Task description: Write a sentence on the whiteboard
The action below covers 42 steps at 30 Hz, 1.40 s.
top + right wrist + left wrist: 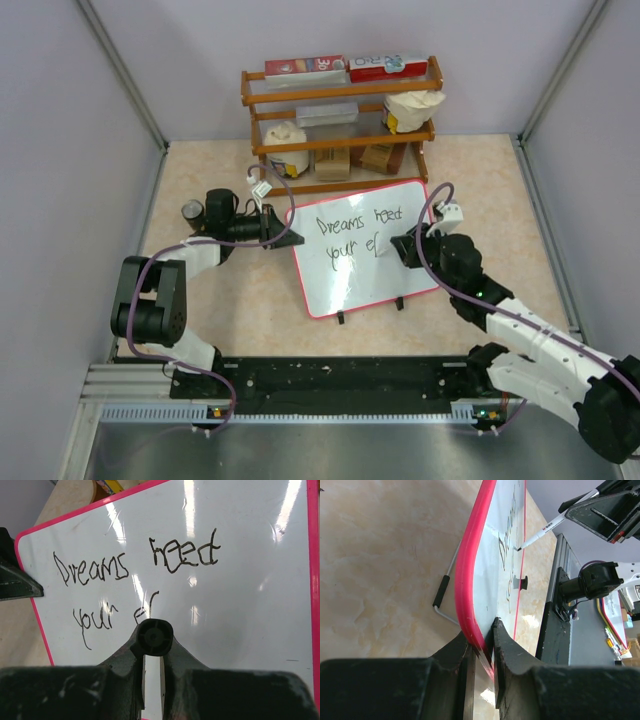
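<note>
Right jaws are clamped on the marker (pixel 155 637), tip at the whiteboard (pixel 350 285), which is propped on the counter (pixel 250 300) and pinched at its edge by the left jaws. Writing is judged half done: the sentence (pixel 90 570) ends at "your ef". Light, even tip contact is required next.

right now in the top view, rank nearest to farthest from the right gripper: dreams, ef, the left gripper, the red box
From the right gripper:
1. Letters ef, just left of it.
2. Word Dreams, upper left of the whiteboard.
3. left gripper, on the board's left edge.
4. red box, atop the shelf, far back.
</note>
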Each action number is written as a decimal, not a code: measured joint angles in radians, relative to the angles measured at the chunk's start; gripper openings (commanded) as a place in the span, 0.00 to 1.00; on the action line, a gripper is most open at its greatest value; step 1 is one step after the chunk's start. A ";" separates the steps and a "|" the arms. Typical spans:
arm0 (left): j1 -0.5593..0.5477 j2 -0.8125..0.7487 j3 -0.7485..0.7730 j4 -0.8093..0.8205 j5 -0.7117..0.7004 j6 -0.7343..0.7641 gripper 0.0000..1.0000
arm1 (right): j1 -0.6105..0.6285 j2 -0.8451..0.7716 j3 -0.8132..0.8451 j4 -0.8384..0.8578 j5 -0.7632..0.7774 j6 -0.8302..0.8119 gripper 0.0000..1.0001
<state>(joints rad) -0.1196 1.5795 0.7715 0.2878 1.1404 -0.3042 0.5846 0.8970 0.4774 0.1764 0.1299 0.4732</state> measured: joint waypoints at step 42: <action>0.000 0.000 0.000 0.000 0.000 0.000 0.00 | -0.001 0.093 0.101 0.010 0.064 0.006 0.00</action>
<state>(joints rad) -0.1196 1.5795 0.7715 0.2874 1.1408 -0.3038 0.5835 0.9901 0.5781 0.1860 0.1940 0.4793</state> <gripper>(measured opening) 0.200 0.080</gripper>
